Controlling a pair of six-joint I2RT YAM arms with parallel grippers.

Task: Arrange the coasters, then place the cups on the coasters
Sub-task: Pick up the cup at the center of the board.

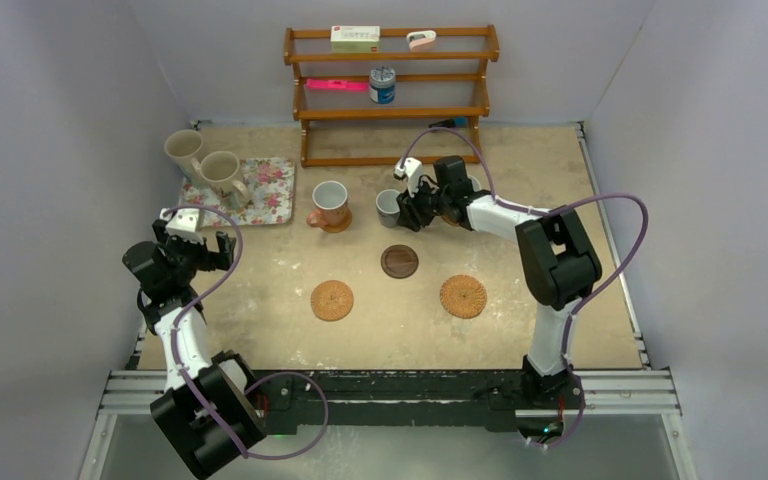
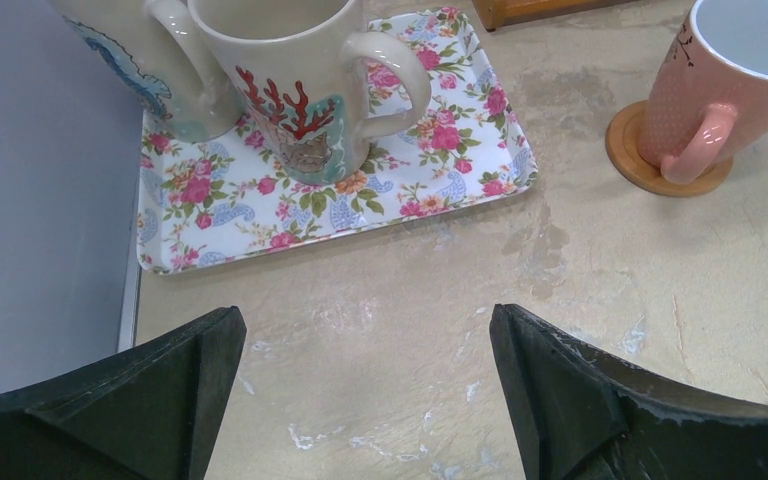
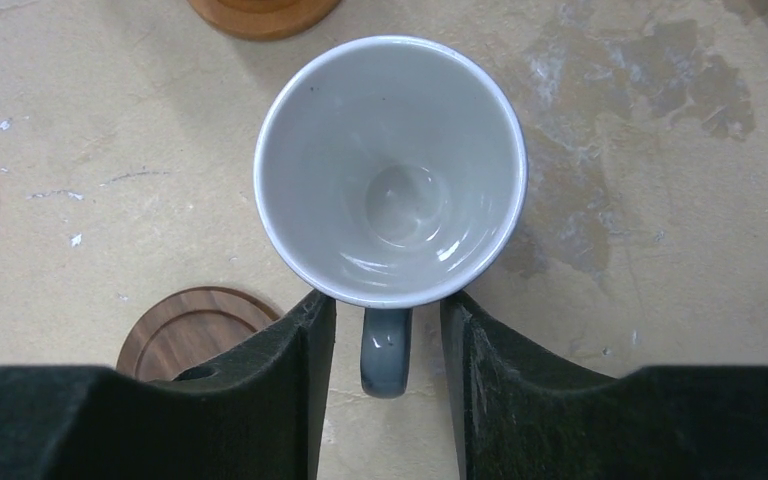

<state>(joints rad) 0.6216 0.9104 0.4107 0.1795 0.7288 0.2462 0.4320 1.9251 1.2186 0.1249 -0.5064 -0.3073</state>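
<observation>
Looked to me like the cup-placing step was under way, with the coasters already spread out. The right gripper (image 3: 388, 312) was at the small grey-white ceramic mug (image 3: 390, 170), which stood on the bare sandy table (image 1: 560, 200) near the middle and towards the far side, just right of the speckled pink-orange mug (image 1: 330, 203). That one already sat on a smooth tan wooden coaster (image 2: 628, 160). The right jaws were partway in, straddling the grey mug's dark handle (image 3: 385, 350), with a sliver of gap on each side, so not actually pinching it yet as far as I could see. The round dark brown wooden coaster (image 1: 399, 261) lay free just near of the mug. Two round woven tan coasters (image 1: 332, 300) (image 1: 463, 296) sat nearer still, one to the left and one to the right, both bare. The left gripper (image 2: 365, 315) hung spread wide over bare table, holding nothing, near the rectangular floral tray (image 2: 260, 250) where two big cream mugs (image 1: 185, 150) (image 1: 222, 172) stood at the far left. My guess for the next bit: squeeze onto that handle, lift straight up without tipping the mug, carry it the short way to the dark coaster and set it down centred. A handle grip is thin, so the mug could swing.
</observation>
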